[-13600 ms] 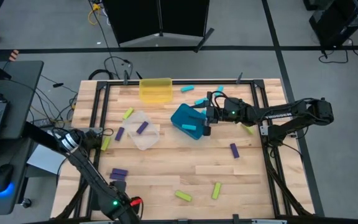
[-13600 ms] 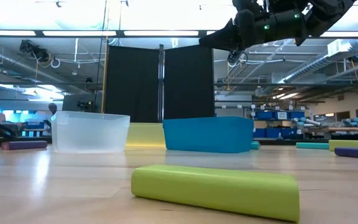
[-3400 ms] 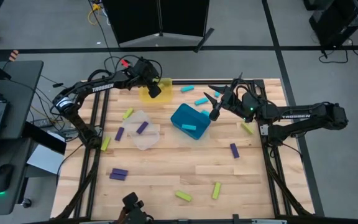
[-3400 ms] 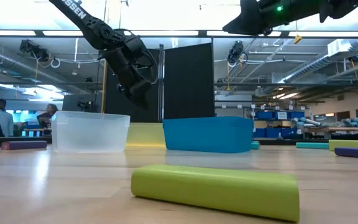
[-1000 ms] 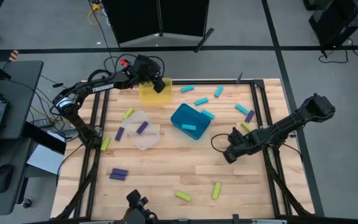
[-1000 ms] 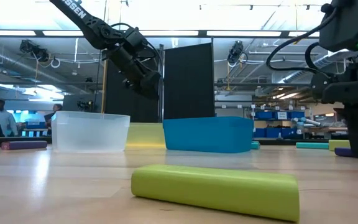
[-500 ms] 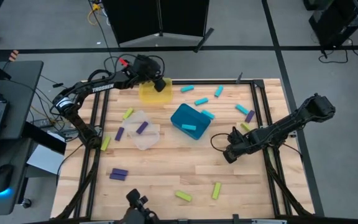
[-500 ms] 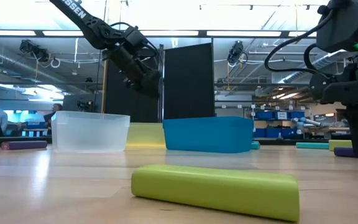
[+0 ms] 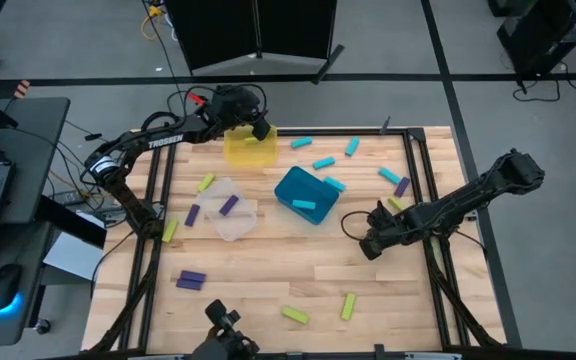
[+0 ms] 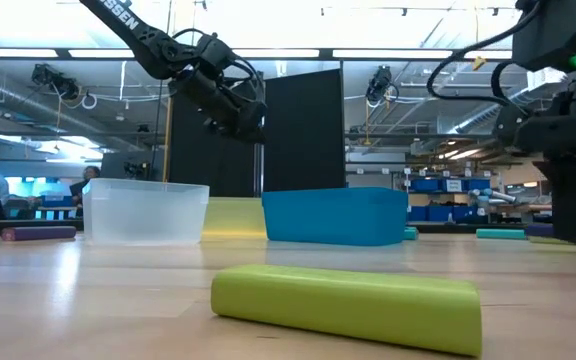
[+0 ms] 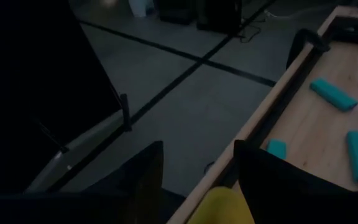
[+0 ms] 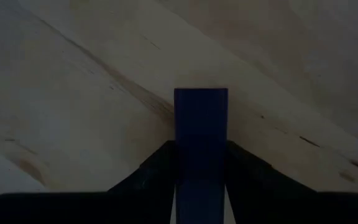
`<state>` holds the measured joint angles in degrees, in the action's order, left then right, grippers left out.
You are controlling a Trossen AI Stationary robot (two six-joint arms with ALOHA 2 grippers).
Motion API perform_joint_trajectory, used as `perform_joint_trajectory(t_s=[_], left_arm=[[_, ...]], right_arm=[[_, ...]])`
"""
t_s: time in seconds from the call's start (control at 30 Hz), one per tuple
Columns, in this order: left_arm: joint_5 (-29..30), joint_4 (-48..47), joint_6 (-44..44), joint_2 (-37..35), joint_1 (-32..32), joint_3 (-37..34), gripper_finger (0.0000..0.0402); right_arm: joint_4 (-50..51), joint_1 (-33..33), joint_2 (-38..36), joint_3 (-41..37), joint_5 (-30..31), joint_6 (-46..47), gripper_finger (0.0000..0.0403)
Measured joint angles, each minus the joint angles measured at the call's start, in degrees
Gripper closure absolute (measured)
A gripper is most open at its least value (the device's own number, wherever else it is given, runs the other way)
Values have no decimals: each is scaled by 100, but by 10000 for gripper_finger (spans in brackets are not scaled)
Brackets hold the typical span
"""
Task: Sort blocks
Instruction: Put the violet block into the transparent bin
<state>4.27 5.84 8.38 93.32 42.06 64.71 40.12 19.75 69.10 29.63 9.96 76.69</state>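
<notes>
My right gripper [image 9: 373, 241] stands over the table's right middle, pointing down, shut on a purple block [image 12: 201, 118] that the high view hides under it. My left gripper [image 9: 260, 128] hovers open above the yellow bin [image 9: 250, 150] at the far edge, with nothing between its fingers [image 11: 148, 165]. The teal bin [image 9: 298, 185] holds a cyan block [image 9: 305, 205]. The clear bin [image 9: 236, 222] holds a purple block [image 9: 229, 205]. Other cyan, purple and yellow-green blocks lie flat on the wood. My right gripper pinches the purple block's two long sides [image 12: 185, 134] between its two fingers, which come from above and lie across it. The block's far end [image 12: 201, 94] sticks out past the fingertips. Whether the block is clear of the table, I cannot tell.
Cyan blocks [image 9: 323, 162] lie behind the teal bin and near the far right [image 9: 389, 175]. Yellow-green blocks [image 9: 295, 316] lie near the front edge, one close before the low camera [image 10: 346, 305]. Purple blocks [image 9: 191, 280] lie at the left. A dark frame rail [image 9: 430, 250] borders the table.
My left gripper has tipped its fingers upward, from slanting down toward nearly level, while moving from the front left to above the yellow bin. My right gripper has moved from above the teal bin down to the purple block.
</notes>
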Motion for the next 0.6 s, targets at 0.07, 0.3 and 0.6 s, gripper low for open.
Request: perform_joint_trajectory(t_s=[0.07,0.3,0.6], left_arm=[[0,124,15,-16,0,0,198],[0,412,30,-271,0,0,198],[-2,345,103,-849,0,0,198]], right_arm=[[0,0,-139,0,87,-75,280],[-62,-7,-764,4,735,-629,280],[-1432,-718,-1311,11,1602,-2563,280]])
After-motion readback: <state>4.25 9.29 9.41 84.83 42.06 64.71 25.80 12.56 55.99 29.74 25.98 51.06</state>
